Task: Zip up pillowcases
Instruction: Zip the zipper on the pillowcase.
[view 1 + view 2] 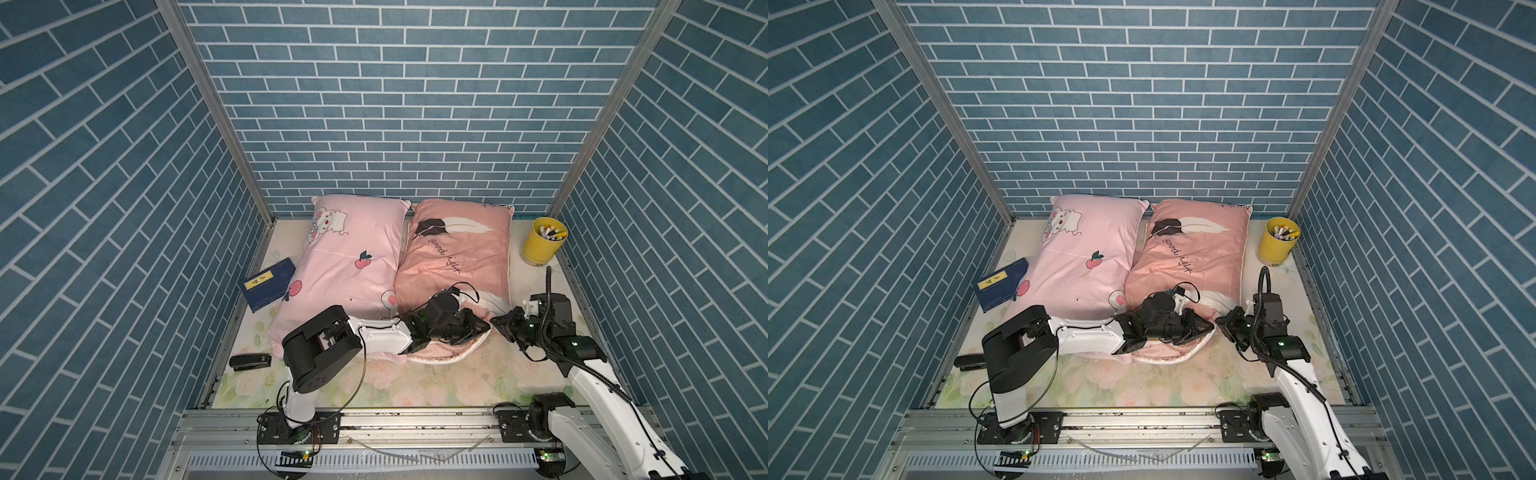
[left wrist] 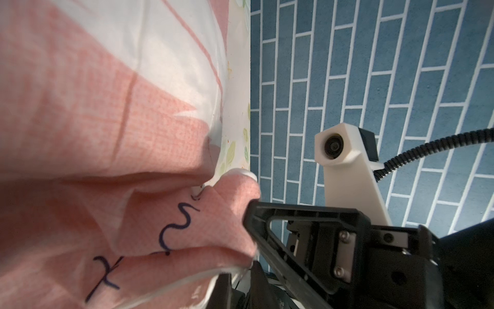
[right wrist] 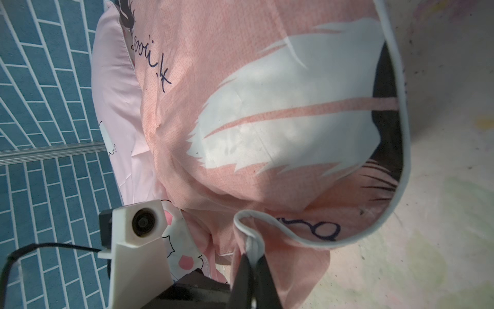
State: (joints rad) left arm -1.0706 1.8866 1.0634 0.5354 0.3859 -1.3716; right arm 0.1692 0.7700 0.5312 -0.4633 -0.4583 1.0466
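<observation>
we hold the salmon pillowcase point(image 1: 453, 266) by its hem point(image 3: 242, 212), right gripper point(image 3: 252, 258) clamped tight; the hem runs toward the left gripper point(image 1: 482, 327), whose jaws are slightly open, though whether they are closing we cannot tell.

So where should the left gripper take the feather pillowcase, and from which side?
Probably the white-piped hem at the feather pillowcase's near end: it is thin and loose, while the stuffed body is too fat for the jaws. Come in low from the robot's side, beside the right gripper's pinch, left gripper straddling the hem.
</observation>
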